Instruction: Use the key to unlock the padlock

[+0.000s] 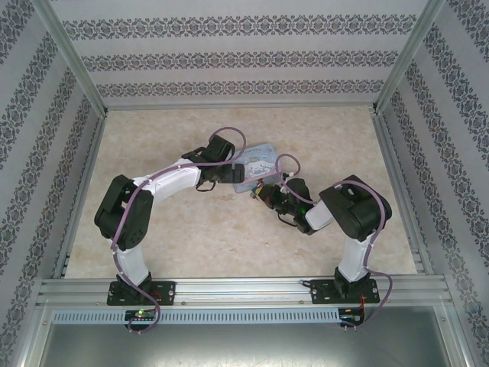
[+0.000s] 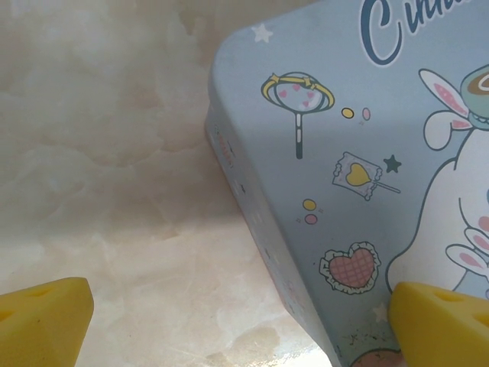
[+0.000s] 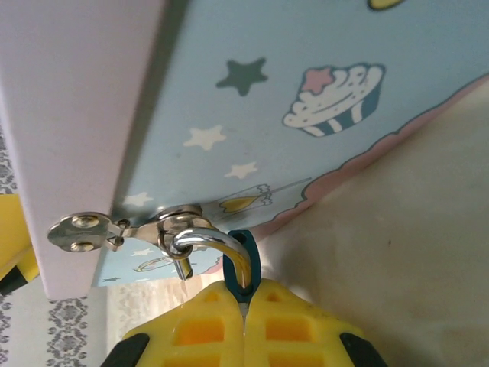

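The tiny padlock point(image 3: 246, 264), dark teal, hangs by its silvery shackle point(image 3: 210, 241) from the ring of the metal hasp point(image 3: 84, 229) on the pastel-blue tin box point(image 3: 306, 46). One shackle end is free of the body and hooks through the ring. My right gripper point(image 3: 243, 302) is shut just under the padlock body, and a thin silvery sliver, apparently the key, shows between its pads. My left gripper point(image 2: 241, 321) is open and straddles the box's edge point(image 2: 252, 222). One of its fingers point(image 2: 46, 313) is over the table and the other finger point(image 2: 443, 321) is over the lid.
The tin box point(image 1: 256, 164) lies mid-table between both arms on the marbled tabletop point(image 1: 191, 237). Aluminium frame rails point(image 1: 229, 290) and patterned walls enclose the table. There is free room at the left, right and near sides.
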{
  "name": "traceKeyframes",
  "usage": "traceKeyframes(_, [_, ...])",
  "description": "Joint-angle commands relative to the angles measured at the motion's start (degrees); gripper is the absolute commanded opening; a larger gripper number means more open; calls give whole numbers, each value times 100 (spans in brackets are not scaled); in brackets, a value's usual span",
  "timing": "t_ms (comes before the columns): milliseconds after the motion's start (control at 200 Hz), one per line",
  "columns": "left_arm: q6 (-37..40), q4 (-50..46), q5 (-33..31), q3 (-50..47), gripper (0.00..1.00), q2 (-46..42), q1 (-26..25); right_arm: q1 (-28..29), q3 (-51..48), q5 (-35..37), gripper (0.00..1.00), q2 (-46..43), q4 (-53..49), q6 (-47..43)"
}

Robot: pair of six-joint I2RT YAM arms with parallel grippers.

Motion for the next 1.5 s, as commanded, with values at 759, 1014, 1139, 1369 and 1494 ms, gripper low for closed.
traceKeyframes(759, [296, -797, -383, -83, 100, 544, -62, -934, -55, -360, 0, 520, 836, 618])
traceKeyframes(1014, [306, -819, -340, -53, 100, 602, -60, -1285, 127, -861, 0, 371, 225, 353])
traceKeyframes(1139, [328, -864, -318, 15, 100, 658, -64, -1368, 302, -1111, 0, 385, -163, 185])
traceKeyframes(1369, [364, -971, -312, 118, 100, 750, -62, -1454, 494, -1255, 0, 382, -838, -135])
traceKeyframes(1494, [377, -1010, -331, 141, 100, 773, -62, -1461, 528, -1094, 0, 195, -1307, -354])
